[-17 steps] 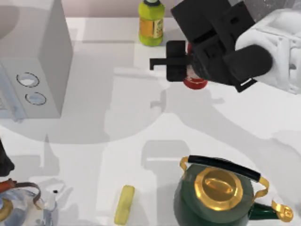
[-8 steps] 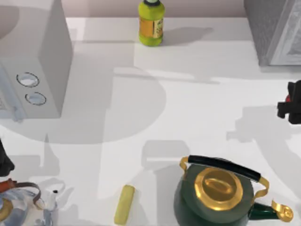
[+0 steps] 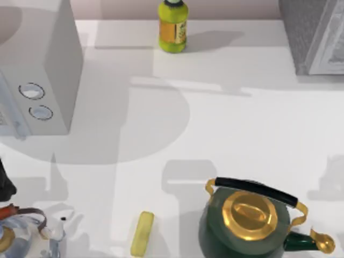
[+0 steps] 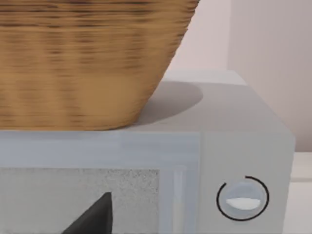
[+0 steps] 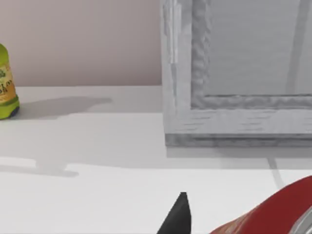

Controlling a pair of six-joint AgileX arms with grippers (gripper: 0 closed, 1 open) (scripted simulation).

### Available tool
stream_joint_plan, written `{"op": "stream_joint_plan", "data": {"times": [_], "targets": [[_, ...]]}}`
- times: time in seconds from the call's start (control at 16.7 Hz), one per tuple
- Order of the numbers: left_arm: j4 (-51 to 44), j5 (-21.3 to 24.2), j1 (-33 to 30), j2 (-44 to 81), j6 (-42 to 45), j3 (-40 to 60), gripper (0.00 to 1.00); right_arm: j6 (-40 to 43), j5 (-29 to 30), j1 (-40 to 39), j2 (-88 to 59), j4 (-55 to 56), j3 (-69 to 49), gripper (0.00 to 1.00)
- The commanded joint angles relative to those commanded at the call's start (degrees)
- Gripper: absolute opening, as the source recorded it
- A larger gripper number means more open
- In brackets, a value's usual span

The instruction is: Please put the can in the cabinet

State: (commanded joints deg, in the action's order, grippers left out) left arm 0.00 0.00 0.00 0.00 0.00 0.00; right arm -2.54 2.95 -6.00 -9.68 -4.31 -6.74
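We find the can [image 5: 273,214] close under our right wrist camera, its red side lying tilted just beside a dark fingertip [image 5: 178,215] of our right gripper; whether that gripper is clamped on the can, we cannot tell. Ahead of the gripper, across a stretch of bare tabletop [image 5: 97,146], stands the cabinet [image 5: 234,73], its pale framed door facing the gripper. Farther off and well apart from the cabinet stands a yellow-green bottle [image 5: 6,87]. Our left arm is parked before a white box [image 4: 243,146] with a round dial [image 4: 242,198], a woven basket [image 4: 87,58] resting on top; one dark fingertip [image 4: 95,217] shows, its state undeterminable.
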Motion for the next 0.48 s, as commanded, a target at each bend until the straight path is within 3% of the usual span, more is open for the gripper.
{"op": "stream_joint_plan", "data": {"times": [0.24,0.48], "targets": [[0.0,0.0,0.0,0.0,0.0,0.0,1.0,2.3,-2.7,5.4,8.9,3.9,6.2,0.0],[0.0,0.0,0.0,0.0,0.0,0.0,1.0,2.5,-2.9,6.0,9.7,4.3,6.7,0.0]]}}
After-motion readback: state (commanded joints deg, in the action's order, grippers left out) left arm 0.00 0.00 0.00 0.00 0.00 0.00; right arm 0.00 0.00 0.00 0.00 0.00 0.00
